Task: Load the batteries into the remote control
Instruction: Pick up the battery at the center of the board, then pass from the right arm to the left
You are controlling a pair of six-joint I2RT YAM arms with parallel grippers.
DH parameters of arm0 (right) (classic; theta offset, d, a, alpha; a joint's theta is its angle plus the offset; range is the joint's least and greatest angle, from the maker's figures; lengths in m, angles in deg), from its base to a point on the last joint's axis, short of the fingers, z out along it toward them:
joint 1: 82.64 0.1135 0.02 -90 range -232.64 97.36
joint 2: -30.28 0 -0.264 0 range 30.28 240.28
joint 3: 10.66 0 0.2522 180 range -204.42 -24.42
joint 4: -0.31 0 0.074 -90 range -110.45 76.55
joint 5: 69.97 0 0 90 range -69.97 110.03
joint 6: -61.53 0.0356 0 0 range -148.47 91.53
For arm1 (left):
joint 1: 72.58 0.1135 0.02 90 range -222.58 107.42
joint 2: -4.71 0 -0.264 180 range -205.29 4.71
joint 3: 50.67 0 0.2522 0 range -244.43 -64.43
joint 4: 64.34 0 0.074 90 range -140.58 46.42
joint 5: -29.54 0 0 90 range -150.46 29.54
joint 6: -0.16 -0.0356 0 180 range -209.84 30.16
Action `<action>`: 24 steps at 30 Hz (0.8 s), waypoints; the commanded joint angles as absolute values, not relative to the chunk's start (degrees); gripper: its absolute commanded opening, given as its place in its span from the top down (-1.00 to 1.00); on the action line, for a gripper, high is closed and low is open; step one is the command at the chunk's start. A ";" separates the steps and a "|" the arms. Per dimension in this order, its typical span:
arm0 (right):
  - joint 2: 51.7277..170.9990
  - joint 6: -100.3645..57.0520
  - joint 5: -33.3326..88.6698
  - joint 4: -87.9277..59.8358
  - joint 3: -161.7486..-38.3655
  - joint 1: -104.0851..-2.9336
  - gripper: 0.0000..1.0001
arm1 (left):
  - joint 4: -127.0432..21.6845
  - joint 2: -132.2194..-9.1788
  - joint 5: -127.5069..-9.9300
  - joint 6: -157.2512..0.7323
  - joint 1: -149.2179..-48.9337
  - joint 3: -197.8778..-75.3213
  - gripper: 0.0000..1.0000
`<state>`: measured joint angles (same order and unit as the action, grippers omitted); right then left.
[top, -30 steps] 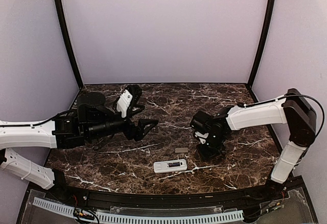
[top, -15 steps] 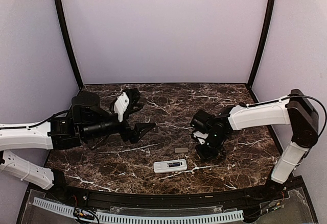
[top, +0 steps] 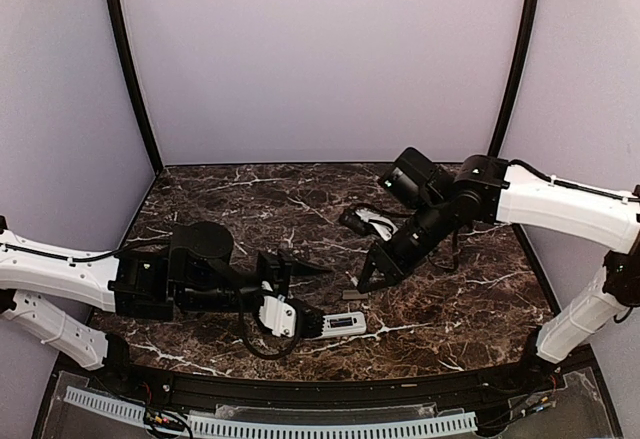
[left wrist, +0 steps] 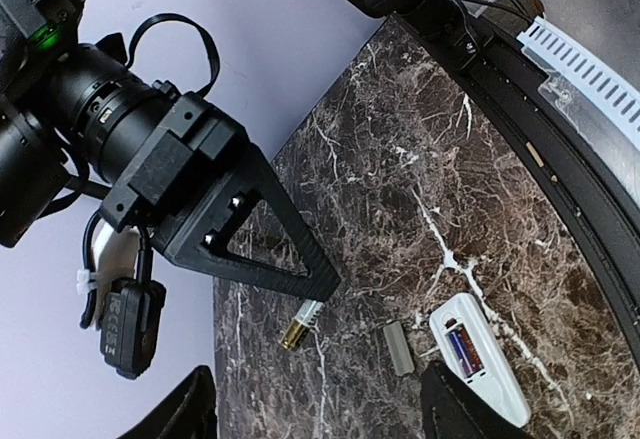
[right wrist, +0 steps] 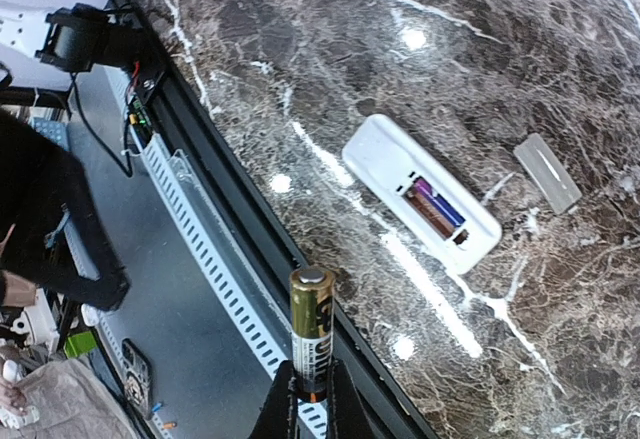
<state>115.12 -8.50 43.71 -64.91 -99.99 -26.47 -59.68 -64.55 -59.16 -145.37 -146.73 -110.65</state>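
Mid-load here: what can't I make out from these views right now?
Top view: the battery in the right gripper is too small and dark to spot.
Left wrist view: the left gripper has only its fingertips showing at the bottom edge; contact with the remote unclear.
All views: remote lies face down, buttons hidden; any polarity marks too small.

This was a robotics lab cell: a marble-patterned tabletop (top: 480, 299) enclosed by plain lilac panels (top: 320, 59) and black posts (top: 128, 69), with slotted cable ducting (top: 300, 425) along the near edge.
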 commanded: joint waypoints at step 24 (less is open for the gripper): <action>119.29 -8.75 48.76 -62.79 -106.20 -19.66 1.00 | -63.58 -70.36 -55.20 -161.80 -147.06 -111.94 0.77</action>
<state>118.44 -9.07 48.76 -64.08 -104.41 -20.27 -62.89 -70.27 -55.20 -161.85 -146.79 -110.69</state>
